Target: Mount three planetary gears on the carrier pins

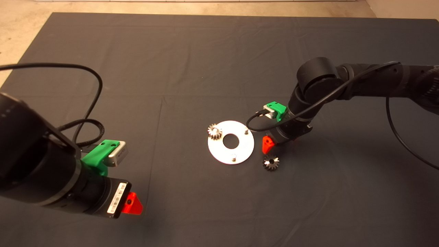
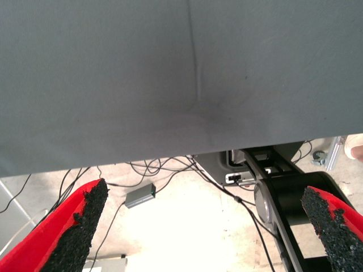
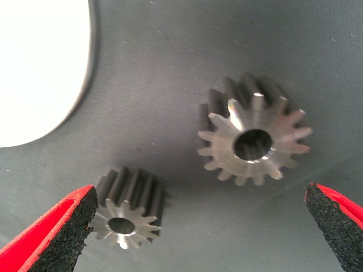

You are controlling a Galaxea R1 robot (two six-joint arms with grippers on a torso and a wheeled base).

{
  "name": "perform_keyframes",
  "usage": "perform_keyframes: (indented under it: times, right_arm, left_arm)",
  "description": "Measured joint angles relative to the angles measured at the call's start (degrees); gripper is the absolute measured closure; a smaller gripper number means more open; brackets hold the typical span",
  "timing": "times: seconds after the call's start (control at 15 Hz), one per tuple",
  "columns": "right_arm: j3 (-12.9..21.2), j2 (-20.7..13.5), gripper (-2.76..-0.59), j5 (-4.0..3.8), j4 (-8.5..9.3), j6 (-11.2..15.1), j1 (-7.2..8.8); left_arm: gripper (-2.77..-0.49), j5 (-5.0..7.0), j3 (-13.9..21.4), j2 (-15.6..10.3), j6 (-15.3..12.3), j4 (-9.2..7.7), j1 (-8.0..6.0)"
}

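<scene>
I have the right end effector (image 1: 269,145) low over the mat (image 1: 192,61) just beside the silver disc (image 1: 230,141), fingers (image 3: 59,235) spread wide, holding nothing. Two planetary gears lie loose on the mat between them: one gear (image 3: 253,137) mid-gap, the smaller-looking gear (image 3: 127,208) touching or nearly touching one pad. A third gear (image 1: 215,131) sits at the disc's rim on a pin; two carrier pins (image 1: 246,130) stand bare. Left end effector (image 1: 132,203) waits near the bench's near left edge, wide open, empty. Plenty of bare mat all around the disc.
</scene>
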Motion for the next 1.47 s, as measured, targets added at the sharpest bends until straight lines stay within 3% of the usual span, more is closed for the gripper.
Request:
perform_keyframes:
  times: [0.33, 0.67, 1.13, 1.47]
  right_arm:
    - [0.0, 0.1, -2.73, -0.02, -2.52, 0.0, 0.02]
    - [-0.1, 0.1, -2.73, 0.0, -3.57, -0.3, 0.05]
    - [-0.8, 0.1, -2.73, 0.0, -7.02, -0.5, 0.09]
    - [-0.9, 0.1, -2.71, 0.0, -8.39, -0.7, 0.2]
  left_arm:
    - [-2.47, 0.01, 0.5, -0.1, 0.0, -0.12, 0.0]
    - [-2.47, 0.0, 0.7, -0.1, 0.0, -0.13, 0.0]
    - [-2.47, 0.02, 0.8, -0.1, 0.0, -0.13, 0.0]
    - [-2.47, 0.0, 0.8, -0.8, 0.3, -0.13, 0.0]
